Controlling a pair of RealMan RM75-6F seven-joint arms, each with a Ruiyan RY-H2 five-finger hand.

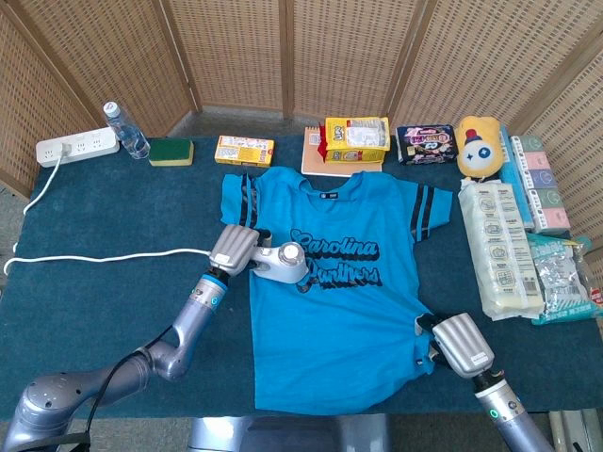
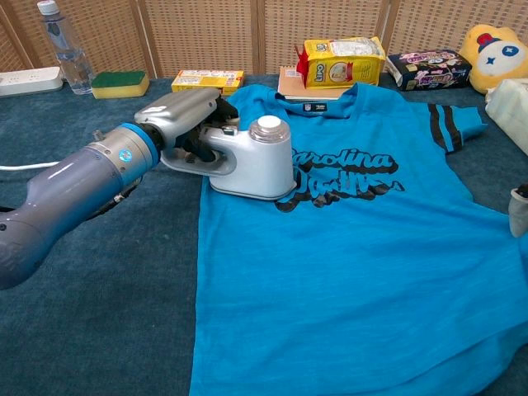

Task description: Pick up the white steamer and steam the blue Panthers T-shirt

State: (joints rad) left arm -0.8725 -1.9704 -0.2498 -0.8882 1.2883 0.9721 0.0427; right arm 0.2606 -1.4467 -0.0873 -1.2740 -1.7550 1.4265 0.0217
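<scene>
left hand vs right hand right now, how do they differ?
The left hand grips the steamer; the right hand holds no tool and rests at the shirt's lower right hem. The left hand is over the shirt's upper left part, the right hand near the table's front edge. Both are silver-grey.
</scene>
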